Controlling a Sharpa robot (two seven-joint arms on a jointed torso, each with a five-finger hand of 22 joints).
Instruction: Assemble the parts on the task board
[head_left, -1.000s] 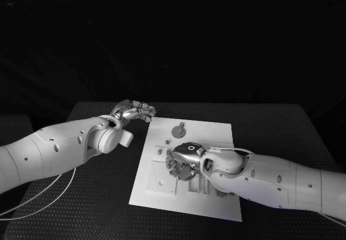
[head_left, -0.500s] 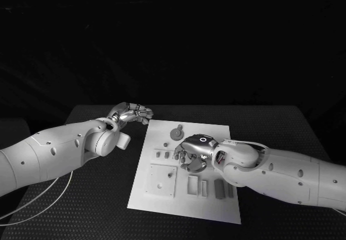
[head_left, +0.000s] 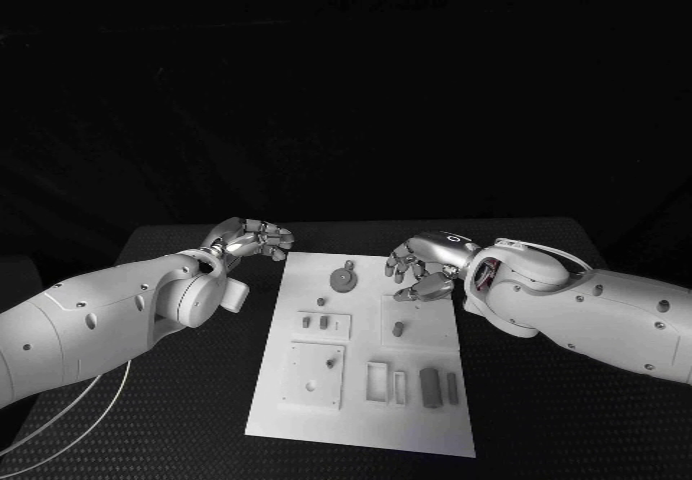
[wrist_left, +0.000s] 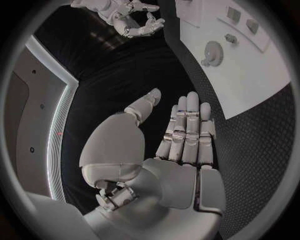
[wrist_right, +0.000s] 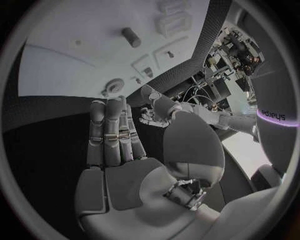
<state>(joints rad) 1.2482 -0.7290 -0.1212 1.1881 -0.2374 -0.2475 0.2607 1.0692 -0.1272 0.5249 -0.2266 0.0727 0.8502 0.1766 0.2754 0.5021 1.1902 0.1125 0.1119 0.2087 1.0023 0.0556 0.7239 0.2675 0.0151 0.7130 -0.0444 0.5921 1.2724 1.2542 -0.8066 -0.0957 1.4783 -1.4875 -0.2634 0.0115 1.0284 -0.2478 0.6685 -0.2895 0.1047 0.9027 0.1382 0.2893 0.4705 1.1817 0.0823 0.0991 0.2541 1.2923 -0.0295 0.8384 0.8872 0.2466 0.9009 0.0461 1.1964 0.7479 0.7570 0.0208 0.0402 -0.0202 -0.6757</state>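
1. Task board (head_left: 433, 420) (white plate) lies flat mid-table, between the two hands; the right hand hangs over its far right corner, the left hand sits just off its far left corner.
2. Gear-shaped part (head_left: 343, 277) (round, toothed, small tab at its far side) lies flat on the board's far end, between the hands and nearer the right hand's fingertips; also seen from the left wrist (wrist_left: 214, 51) and right wrist (wrist_right: 114, 86).
3. Short cylinder part (head_left: 397, 327) lies on a raised square just on the robot's side of the right hand.
4. Small pieces (head_left: 325, 322) in a rectangular recess, robot-side of the gear, roughly midway between the hands.
5. Square plate with holes (head_left: 316, 374) at the board's near left; slotted pieces and a dark bar (head_left: 428, 383) at near right, well apart from both hands.
6. Right hand (head_left: 423, 262): empty, fingers apart and loosely bent down toward the board, touching nothing that I can see; right wrist view shows fingers straight, side by side, thumb out (wrist_right: 134, 150).
7. Left hand (head_left: 254, 238): empty, fingers curled over in the head view (left wrist view shows them fairly straight, close together, thumb apart (wrist_left: 169, 150)), over the table, holding nothing.
8. Black table (head_left: 188, 400), textured surface, under everything.
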